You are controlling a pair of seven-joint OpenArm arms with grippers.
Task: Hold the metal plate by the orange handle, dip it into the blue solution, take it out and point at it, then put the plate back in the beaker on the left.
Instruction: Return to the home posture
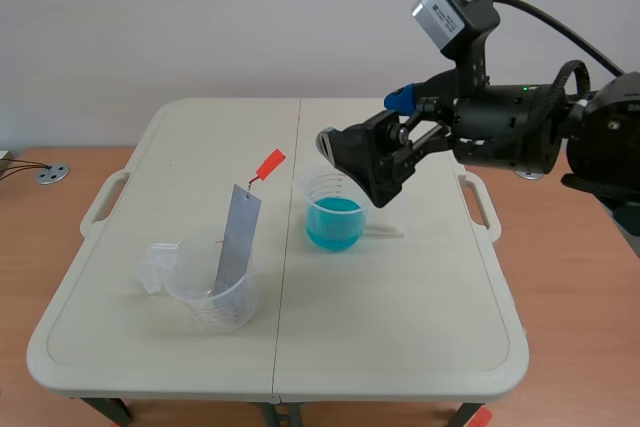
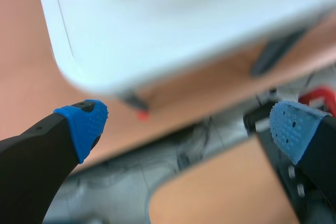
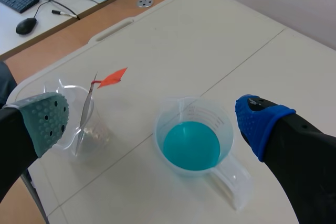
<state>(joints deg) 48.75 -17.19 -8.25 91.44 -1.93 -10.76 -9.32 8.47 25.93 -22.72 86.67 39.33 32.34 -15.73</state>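
- The right gripper (image 3: 152, 124) is spread wide, its 2 fingers far apart with nothing between them.
- It hangs above the table (image 1: 400, 327), over and just behind the blue beaker (image 1: 333, 222), tilted down toward the middle.
- The left gripper (image 2: 189, 129) is also wide open and holds nothing. It is off the table, down by the table's edge, and does not show in the scene view.
- The solution (image 3: 190, 145) fills the lower part of the blue beaker, which lies ahead of the right gripper, nearer its blue-padded finger.
- The plate (image 1: 237, 237) stands tilted in the left beaker (image 1: 215, 292), leaning on the rim, with its upper half clear of the beaker.
- The handle (image 1: 270, 162) is a small orange tag above the plate's top corner, joined to it by a thin link. It is the highest point and free on all sides.
- The plate looks thin, stiff and light, and the handle looks thin and perhaps floppy.
- The best hold is probably a pinch flat on the orange tag, with the fingers closing from either face.
- Held that way, the plate would likely hang and swing.
- The left beaker looks like light clear plastic, so a plate dragging on the rim could tip it. A straight lift seems safer.
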